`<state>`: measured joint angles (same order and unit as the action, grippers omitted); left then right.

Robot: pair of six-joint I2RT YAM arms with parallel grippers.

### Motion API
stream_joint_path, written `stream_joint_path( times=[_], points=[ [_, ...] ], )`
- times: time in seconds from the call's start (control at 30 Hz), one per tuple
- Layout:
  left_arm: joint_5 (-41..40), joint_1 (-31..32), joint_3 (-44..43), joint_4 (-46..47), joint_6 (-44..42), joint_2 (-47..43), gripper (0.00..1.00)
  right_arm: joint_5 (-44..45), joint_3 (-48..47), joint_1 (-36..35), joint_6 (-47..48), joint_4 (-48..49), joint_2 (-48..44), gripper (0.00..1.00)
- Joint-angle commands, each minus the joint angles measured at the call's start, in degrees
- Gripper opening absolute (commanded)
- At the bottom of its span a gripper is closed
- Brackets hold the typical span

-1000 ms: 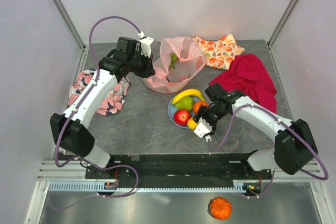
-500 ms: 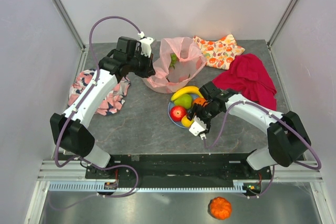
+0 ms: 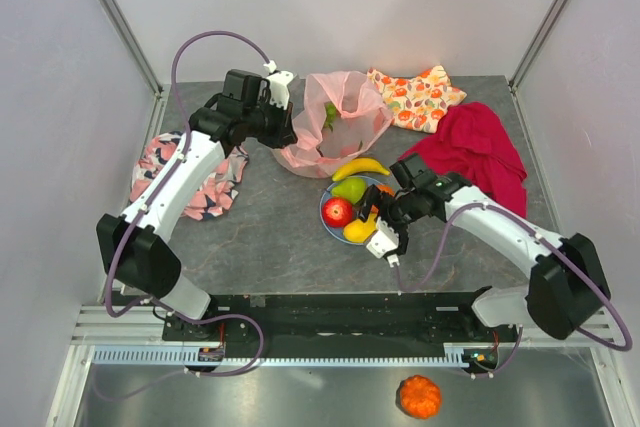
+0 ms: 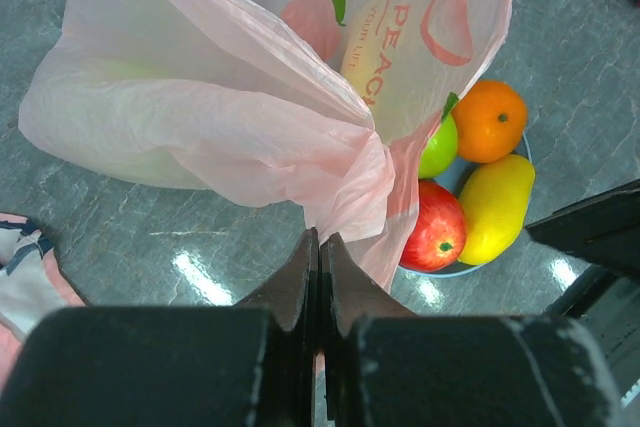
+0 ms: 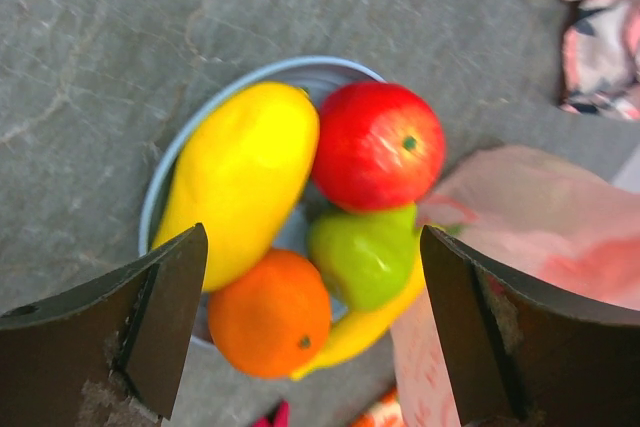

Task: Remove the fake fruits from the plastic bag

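Note:
The pink plastic bag (image 3: 340, 132) stands at the back of the table, and something green (image 3: 330, 112) shows inside it. My left gripper (image 3: 287, 133) is shut on a gathered fold of the bag (image 4: 340, 187), holding it up. In front of the bag a blue plate (image 3: 327, 225) carries fake fruits: a red apple (image 5: 378, 145), a long yellow fruit (image 5: 240, 177), a green one (image 5: 365, 255), an orange (image 5: 270, 312) and a banana (image 3: 362, 167). My right gripper (image 5: 315, 317) hangs open just above the plate with nothing held.
A fruit-print orange cloth (image 3: 420, 95) and a red cloth (image 3: 470, 147) lie at the back right. A pink-and-black patterned cloth (image 3: 190, 177) lies under the left arm. A small orange pumpkin (image 3: 420, 397) sits on the metal shelf below the table.
My right gripper has opened wide and released the long yellow fruit, which now lies on the plate. The left gripper and the bag have not moved.

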<state>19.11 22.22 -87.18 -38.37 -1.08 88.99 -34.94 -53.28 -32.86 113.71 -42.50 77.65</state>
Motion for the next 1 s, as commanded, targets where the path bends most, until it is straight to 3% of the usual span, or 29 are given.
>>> stream_joint_path(
  times=[0.0, 0.1, 0.13, 0.2, 0.23, 0.33, 0.47, 0.57, 0.73, 0.87, 0.97],
  points=[
    [-0.6, -0.2, -2.2, 2.1, -0.9, 0.7, 0.02, -3.5, -3.7, 2.5, 19.2, -1.1, -4.9, 0.94],
    [-4.5, -0.2, -3.1, 2.7, -1.2, 0.7, 0.01, -4.5, -9.2, 4.1, 10.0, 0.0, -5.1, 0.93],
    [-5.3, -0.3, -3.5, 2.9, -1.5, 0.8, 0.02, -4.4, -10.6, 4.5, -0.8, 3.0, -4.4, 0.91],
    [-7.2, -0.9, -5.5, 3.1, -1.6, 1.4, 0.01, -2.0, -14.5, 5.0, -11.7, 6.7, -2.9, 0.89],
    [-7.8, -1.5, -6.6, 3.0, -1.3, 1.8, 0.02, -0.2, -16.0, 5.6, -23.4, 9.7, -0.2, 0.85],
    [-10.1, -2.8, -11.3, 3.2, 0.5, 3.6, 0.01, 4.3, -24.5, 8.8, -42.1, 10.0, 9.2, 0.76],
    [-12.8, -3.8, -16.8, 3.7, 2.0, 6.0, 0.02, 6.2, -39.3, 12.5, -55.9, 5.6, 22.6, 0.73],
    [-13.7, -4.3, -19.8, 4.4, 2.7, 7.2, 0.01, 4.4, -44.6, 14.8, -60.4, 4.7, 30.2, 0.72],
    [-15.2, -4.3, -23.0, 5.1, 2.5, 10.1, 0.02, 0.4, -46.4, 15.3, -61.5, 2.3, 35.3, 0.71],
    [-16.6, -4.3, -24.7, 5.1, 2.1, 11.6, 0.02, 0.5, -45.6, 15.1, -62.7, 1.2, 35.1, 0.71],
    [-16.0, -4.3, -23.6, 5.1, 2.0, 11.7, 0.02, 0.6, -43.4, 15.3, -65.2, 3.9, 29.6, 0.79]
  ],
)
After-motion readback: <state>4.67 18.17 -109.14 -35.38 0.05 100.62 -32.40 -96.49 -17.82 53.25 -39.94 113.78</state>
